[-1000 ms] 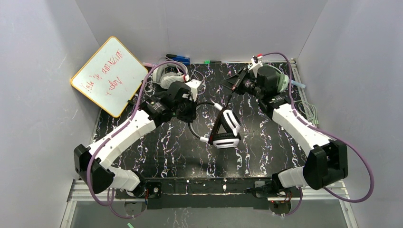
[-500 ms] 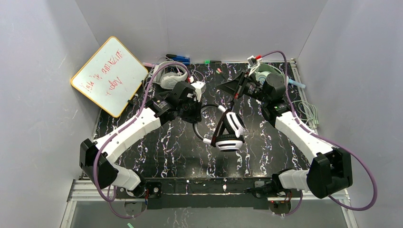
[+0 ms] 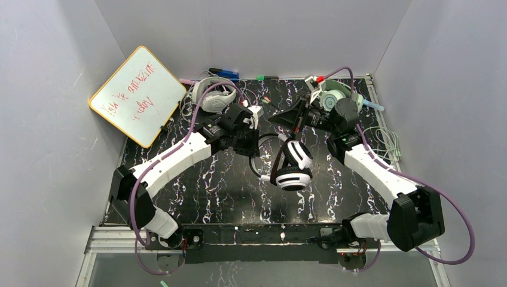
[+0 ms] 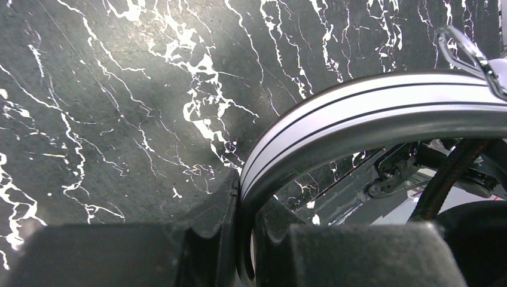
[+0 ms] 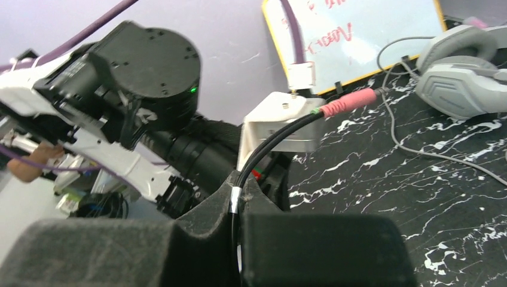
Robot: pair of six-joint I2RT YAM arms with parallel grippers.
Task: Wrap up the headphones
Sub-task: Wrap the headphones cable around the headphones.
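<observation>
Peering in, you find left gripper clamping the black-and-white headset's band, right gripper pinching its black cable; wrist views crop the earcups.

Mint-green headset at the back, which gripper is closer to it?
Right. The right gripper, shut on the black cable, is just left of the mint-green headset; the left gripper, gripping the band of the black-and-white headset, is farther left.

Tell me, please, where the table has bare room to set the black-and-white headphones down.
The near half of the table is bare, between left arm and right arm, nearer than the black-and-white headphones. The back edge is crowded: grey headset left, mint-green headset right, pens between; pale cable lies along the right edge.
</observation>
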